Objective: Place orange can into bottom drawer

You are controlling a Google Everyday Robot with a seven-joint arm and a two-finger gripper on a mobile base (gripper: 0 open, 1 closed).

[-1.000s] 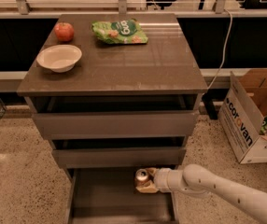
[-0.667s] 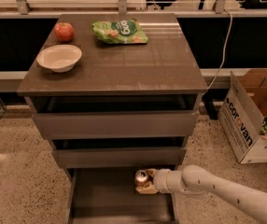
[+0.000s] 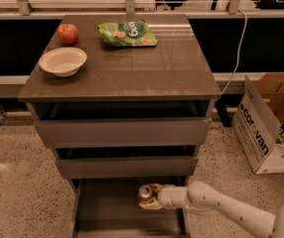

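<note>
- Camera view shows you the gripper (image 3: 151,198) reaching into the open bottom drawer (image 3: 107,205) — right side.
- Its fingers seem clamped on the orange can (image 3: 145,192) — upright, within the drawer.

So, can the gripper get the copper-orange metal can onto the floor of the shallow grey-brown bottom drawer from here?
Probably yes: the gripper, holding the copper-orange metal can, hangs over the pulled-out bottom drawer, nothing visible between can and floor.
</note>
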